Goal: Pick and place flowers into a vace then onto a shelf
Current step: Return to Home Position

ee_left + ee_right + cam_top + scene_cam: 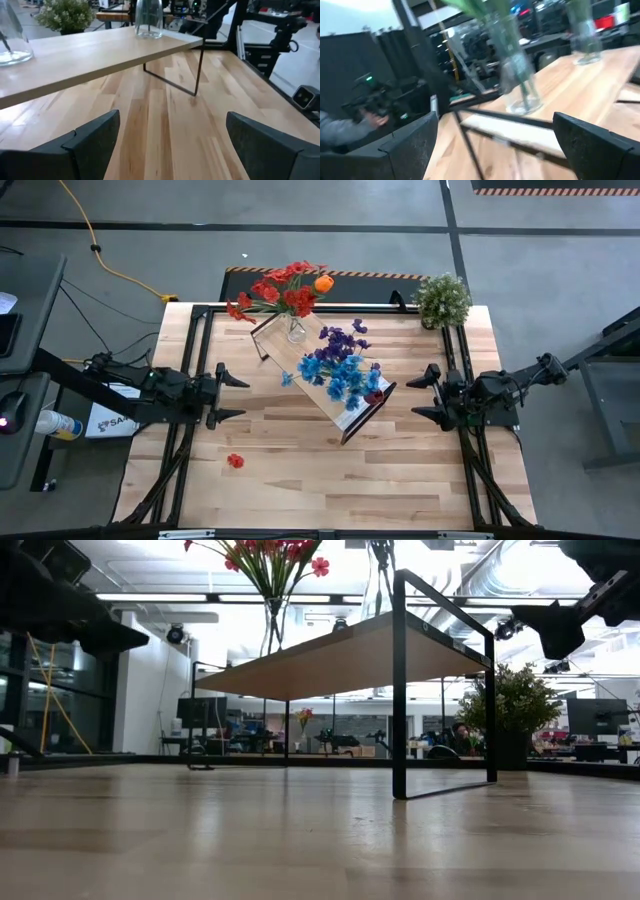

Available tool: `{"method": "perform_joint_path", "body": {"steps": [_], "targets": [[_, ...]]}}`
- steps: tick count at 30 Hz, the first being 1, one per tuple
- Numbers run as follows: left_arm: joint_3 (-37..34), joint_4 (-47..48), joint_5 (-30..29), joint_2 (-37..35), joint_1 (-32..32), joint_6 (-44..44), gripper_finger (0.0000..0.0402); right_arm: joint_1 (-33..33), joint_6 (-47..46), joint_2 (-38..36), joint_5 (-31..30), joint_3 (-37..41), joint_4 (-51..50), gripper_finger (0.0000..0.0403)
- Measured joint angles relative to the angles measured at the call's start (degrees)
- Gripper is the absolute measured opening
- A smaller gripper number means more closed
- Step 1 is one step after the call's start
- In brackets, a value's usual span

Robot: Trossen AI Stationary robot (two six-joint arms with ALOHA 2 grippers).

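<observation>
The light-wood shelf [283, 352] stands slanted mid-table on its black frame [400, 690]. Two clear vases stand on it. One [297, 331] holds the red and orange flowers [285, 288]; the other, hidden under its blooms in the high view, holds the blue and purple flowers [340, 365]. One red bloom [235, 461] lies loose on the table near the left front. My left gripper [225, 391] hangs open left of the shelf, and my right gripper [424, 393] hangs open right of it. Both are clear of everything. The wrist views show the vases [149, 20] [520, 82] ahead of the open fingers.
A bushy pale-green potted plant [442, 300] stands at the table's far right corner. Black frame rails [190, 360] run along the tabletop's left and right sides under the arms. Bare wood [330, 480] lies between the shelf and the near edge.
</observation>
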State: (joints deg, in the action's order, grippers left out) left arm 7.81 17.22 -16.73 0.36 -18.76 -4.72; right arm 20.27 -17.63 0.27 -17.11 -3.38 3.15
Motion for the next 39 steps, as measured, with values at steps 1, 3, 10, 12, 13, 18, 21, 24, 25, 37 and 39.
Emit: {"method": "perform_joint_path", "body": {"steps": [1, 3, 10, 12, 13, 18, 21, 24, 25, 37, 39], "targets": [[0.0, 0.2, -0.3, 0.0, 0.0, 0.0, 0.0397, 0.0, -0.2, 0.0, 1.1, 0.0, -0.3, 0.0381], [0.0, 0.2, -0.4, 0.0, 0.0, 0.0, 0.0397, 0.0, -0.3, 0.0, 2.5, 0.0, -0.7, 0.0381], [0.0, 0.7, -0.9, 0.0, 0.0, -1.4, 0.0397, 0.0, 0.1, 0.0, 3.6, 0.0, -3.6, 0.0381], [-0.4, 1.0, -1.1, 0.0, 0.0, -1.5, 0.0397, 0.0, 1.0, 0.0, 3.8, 0.0, -4.0, 0.0381], [-1.2, -0.2, -1.7, 0.0, 0.0, -1.5, 0.0397, 0.0, 1.4, 0.0, 3.9, 0.0, -4.2, 0.0381], [-3.0, -6.9, -4.1, -0.1, 0.0, 1.2, 0.0397, 0.0, 2.7, 0.0, 3.8, 0.6, -3.1, 0.0381], [-3.0, -6.9, -6.1, 0.0, 0.0, 1.2, 0.0397, 0.0, 2.2, 0.0, 4.7, 0.6, -2.5, 0.0381], [-3.7, -9.6, -4.6, 0.0, 0.0, 0.6, 0.0397, 0.0, 3.4, 0.0, 5.9, 0.6, -1.0, 0.0381], [-4.0, -10.7, -4.3, 0.0, 0.0, 1.5, 0.0397, 0.0, 3.6, 0.0, 6.1, 0.6, -0.9, 0.0381], [-4.3, -11.9, -4.4, 0.0, 0.0, 1.3, 0.0397, 0.0, 4.0, 0.0, 6.1, 2.1, 0.6, 0.0381], [-4.3, -11.9, -4.4, 0.0, 0.0, 0.0, 0.0397, 0.0, 3.9, 0.4, 5.9, 2.8, 0.5, 0.0381]]}}
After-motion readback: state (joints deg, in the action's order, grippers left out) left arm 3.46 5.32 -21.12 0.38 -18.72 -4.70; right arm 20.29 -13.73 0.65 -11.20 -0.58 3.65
